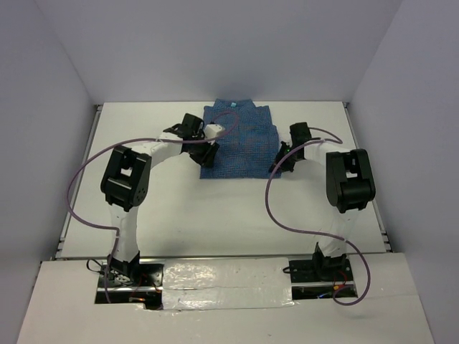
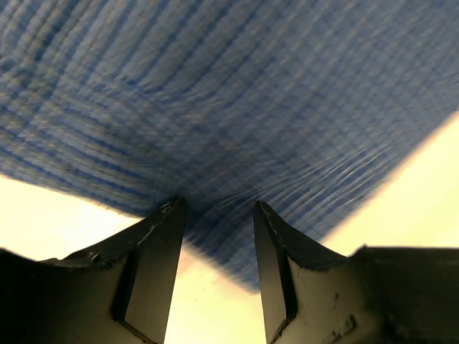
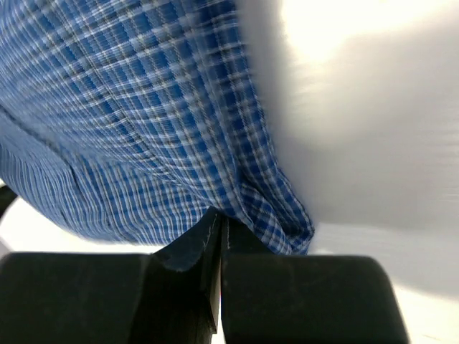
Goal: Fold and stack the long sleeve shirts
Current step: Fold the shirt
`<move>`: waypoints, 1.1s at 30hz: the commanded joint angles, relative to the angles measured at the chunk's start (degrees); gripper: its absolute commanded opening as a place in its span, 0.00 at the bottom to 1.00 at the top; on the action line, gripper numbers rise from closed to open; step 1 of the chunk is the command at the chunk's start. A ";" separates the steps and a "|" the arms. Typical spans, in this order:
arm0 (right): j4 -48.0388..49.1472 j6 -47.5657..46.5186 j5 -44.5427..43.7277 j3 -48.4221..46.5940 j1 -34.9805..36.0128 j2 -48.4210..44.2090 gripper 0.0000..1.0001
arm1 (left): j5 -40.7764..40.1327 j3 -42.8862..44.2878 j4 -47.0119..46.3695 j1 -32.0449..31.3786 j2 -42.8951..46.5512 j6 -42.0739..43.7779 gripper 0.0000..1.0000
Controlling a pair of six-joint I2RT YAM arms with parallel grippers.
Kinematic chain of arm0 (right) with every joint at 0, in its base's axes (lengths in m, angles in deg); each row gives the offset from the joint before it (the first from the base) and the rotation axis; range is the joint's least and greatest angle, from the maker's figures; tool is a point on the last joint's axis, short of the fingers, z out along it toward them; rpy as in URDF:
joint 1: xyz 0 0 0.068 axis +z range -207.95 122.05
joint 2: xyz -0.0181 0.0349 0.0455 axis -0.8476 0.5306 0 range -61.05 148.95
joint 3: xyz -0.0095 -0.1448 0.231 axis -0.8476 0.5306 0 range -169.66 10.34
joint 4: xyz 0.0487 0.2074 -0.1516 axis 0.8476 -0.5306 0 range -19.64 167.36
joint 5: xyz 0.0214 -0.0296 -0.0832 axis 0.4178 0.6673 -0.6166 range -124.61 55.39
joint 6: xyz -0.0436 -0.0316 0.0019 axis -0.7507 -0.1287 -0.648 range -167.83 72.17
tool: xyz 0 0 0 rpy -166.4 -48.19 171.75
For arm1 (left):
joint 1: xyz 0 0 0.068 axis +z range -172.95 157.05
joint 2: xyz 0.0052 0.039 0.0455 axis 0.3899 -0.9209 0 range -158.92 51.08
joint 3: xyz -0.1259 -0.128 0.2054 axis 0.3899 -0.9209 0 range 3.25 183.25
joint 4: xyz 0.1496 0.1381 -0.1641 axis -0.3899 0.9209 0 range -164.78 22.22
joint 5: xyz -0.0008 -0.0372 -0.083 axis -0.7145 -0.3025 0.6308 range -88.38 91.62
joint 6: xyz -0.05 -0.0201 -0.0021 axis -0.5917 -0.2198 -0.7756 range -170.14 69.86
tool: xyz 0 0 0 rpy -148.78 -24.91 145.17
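Where the table point(image 1: 215, 215) runs back toward the far wall, the shirt point(image 1: 240, 140) lies folded into a blue block, collar at the far end. Both arms reach in over it.

Left side: the left gripper point(image 1: 206, 156) sits at the shirt's near left corner. Wrist view: its fingers point(image 2: 154, 251) stand a narrow gap apart. A corner of the cloth dips between the tips, not pinched. Cloth fills the upper view, with pale table on either side below.

Right side: the right gripper point(image 1: 281, 163) is at the shirt's right edge, toward the near end. Wrist view: its fingers point(image 3: 186, 251) are pressed together, with a bunched fold of checked cloth caught at the tips and rumpled there. White table beyond is blurred.
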State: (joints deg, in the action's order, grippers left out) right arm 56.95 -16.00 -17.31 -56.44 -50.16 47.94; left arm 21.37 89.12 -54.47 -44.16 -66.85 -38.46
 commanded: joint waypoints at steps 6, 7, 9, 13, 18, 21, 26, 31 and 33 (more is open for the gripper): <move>-2.43 -2.65 -0.16 -4.23 -4.01 2.36 0.03 | -6.12 0.00 -1.60 0.38 -2.39 2.55 0.55; -2.88 -2.83 -0.16 -4.32 -4.01 2.19 0.04 | -6.12 0.18 -1.42 0.47 -2.39 2.82 0.55; -3.41 -3.79 0.62 -4.32 -3.93 1.41 0.11 | -6.04 0.79 -0.37 0.47 -1.61 4.22 0.55; -7.27 -7.48 0.29 -6.16 -3.92 -4.30 0.31 | -2.81 3.86 3.05 0.38 2.42 10.09 0.55; -13.60 -10.39 -2.88 -6.78 -4.54 -9.32 0.58 | 3.01 7.13 11.75 -1.02 8.23 27.04 0.61; -13.88 -10.22 -2.89 -4.07 -4.54 -9.76 0.62 | 2.14 0.20 15.89 -4.26 12.89 43.47 0.65; -10.19 -8.11 -1.05 -0.72 -5.24 -7.74 0.62 | -1.46 -11.15 13.88 -6.91 15.10 59.15 0.70; -7.64 -7.31 0.10 -0.72 -5.24 -3.26 0.62 | -4.27 -14.23 6.85 -9.02 13.61 59.86 0.74; -6.93 -6.96 1.24 -0.19 -5.24 -2.12 0.62 | -6.38 -15.55 3.43 -9.81 13.08 59.51 0.75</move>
State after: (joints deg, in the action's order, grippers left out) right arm 47.42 -23.63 -17.88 -57.43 -55.06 44.60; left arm 17.28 73.86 -45.29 -53.23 -53.52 17.34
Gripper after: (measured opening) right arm 0.622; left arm 0.751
